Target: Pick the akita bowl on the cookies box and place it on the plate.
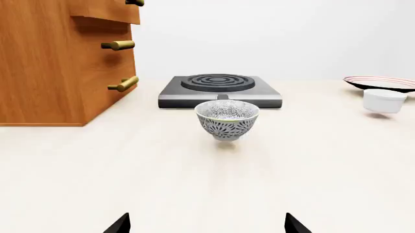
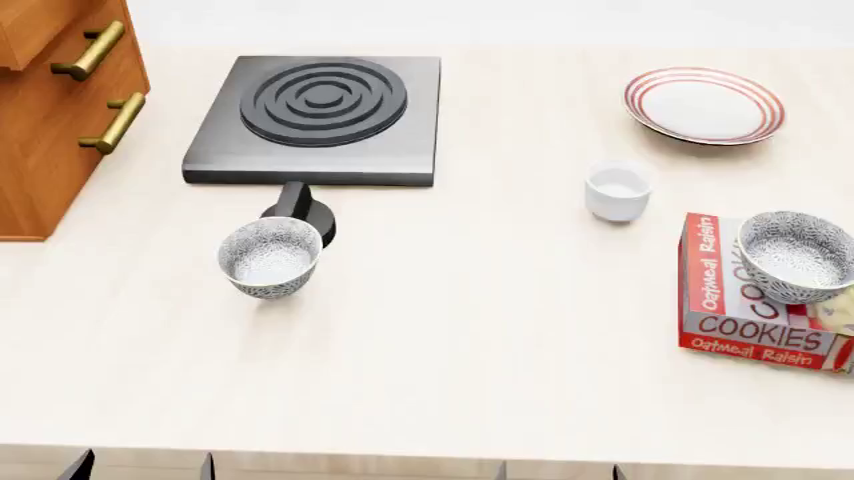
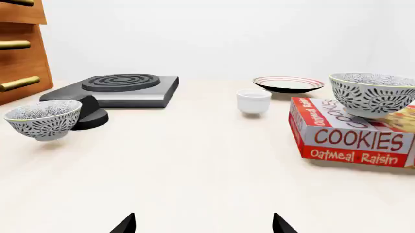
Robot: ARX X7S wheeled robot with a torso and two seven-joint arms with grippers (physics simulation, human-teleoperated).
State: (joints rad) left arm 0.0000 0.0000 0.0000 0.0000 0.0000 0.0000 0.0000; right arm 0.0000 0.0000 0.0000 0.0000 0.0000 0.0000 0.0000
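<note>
Your target, the akita bowl [image 2: 797, 256], sits upright on the cookies box [image 2: 747, 315] at about 3 o'clock on the counter in the head view, toward the box's far end. The plate [image 2: 703, 105] waits at 1 o'clock, well apart from the box, with a small white cup [image 2: 617, 190] between them and a little to the left.

The first trap is the look-alike bowl [image 2: 271, 257] at 9 o'clock, just in front of the stove [image 2: 318, 118]. The left gripper [image 1: 207, 224] is aimed straight at it, so you could easily take the wrong one. Use the right gripper [image 3: 203, 224], which faces the box. Both grippers sit low at the near edge with their fingertips spread wide and nothing between them.

Other risks: pinching the rim off-centre may tip the bowl or drag the box with it. A low carry toward 1 o'clock could clip the cup. Releasing too near the plate's rim may leave the bowl tilted or let it slide onto the counter.
</note>
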